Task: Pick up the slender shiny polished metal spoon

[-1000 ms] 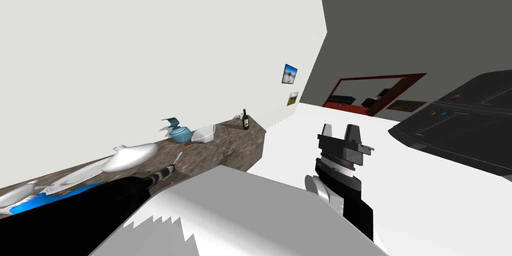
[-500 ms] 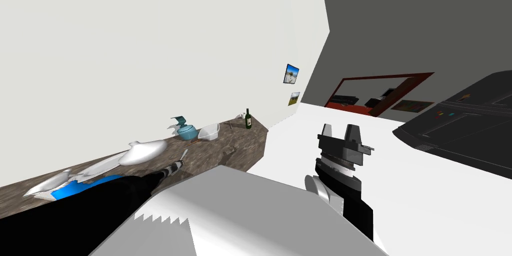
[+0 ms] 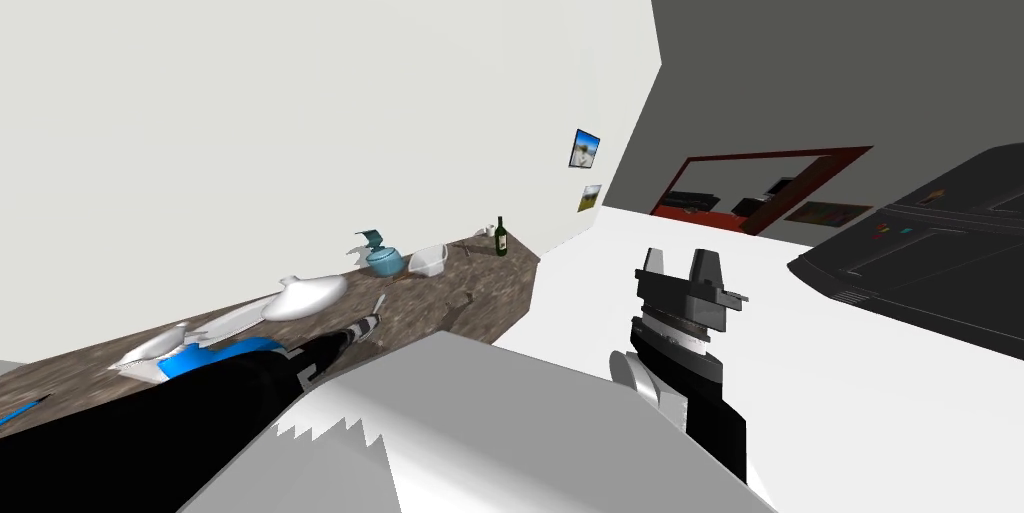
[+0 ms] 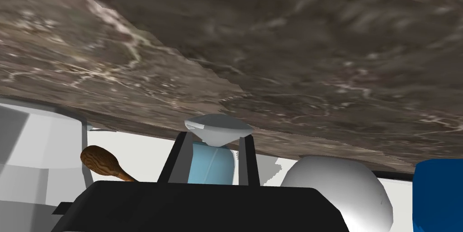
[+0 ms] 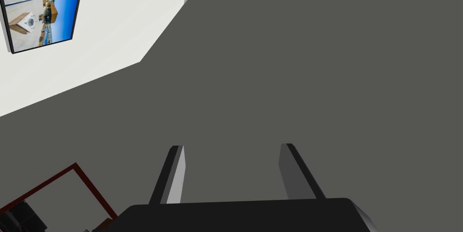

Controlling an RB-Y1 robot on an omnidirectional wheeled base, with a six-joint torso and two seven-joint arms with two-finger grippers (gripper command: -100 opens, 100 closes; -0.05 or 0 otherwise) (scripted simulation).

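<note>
A slim, pale grey metal spoon (image 3: 378,303) sticks out from my left gripper (image 3: 368,323) just over the brown marbled counter (image 3: 470,299). In the left wrist view the spoon's bowl (image 4: 219,130) sits at the tips of the two fingers, which stand close together and press on it; my left gripper (image 4: 215,135) is shut on the spoon, with the counter (image 4: 271,39) close behind. My right gripper (image 3: 678,257) is raised over the white floor, away from the counter. Seen from its wrist, the right gripper (image 5: 231,147) is open with nothing between its fingers.
On the counter stand a teal pot (image 3: 383,259), a white bowl (image 3: 428,260), a dark wine bottle (image 3: 501,235), a white dish (image 3: 305,295) and a blue item (image 3: 215,357). A wooden spoon (image 4: 104,163) lies near the left gripper. A dark appliance (image 3: 930,247) stands at right.
The whole head view has shifted, so I have moved along the counter; its dishes now sit further right. My left gripper stays shut on the spoon. The right arm is unmoved.
</note>
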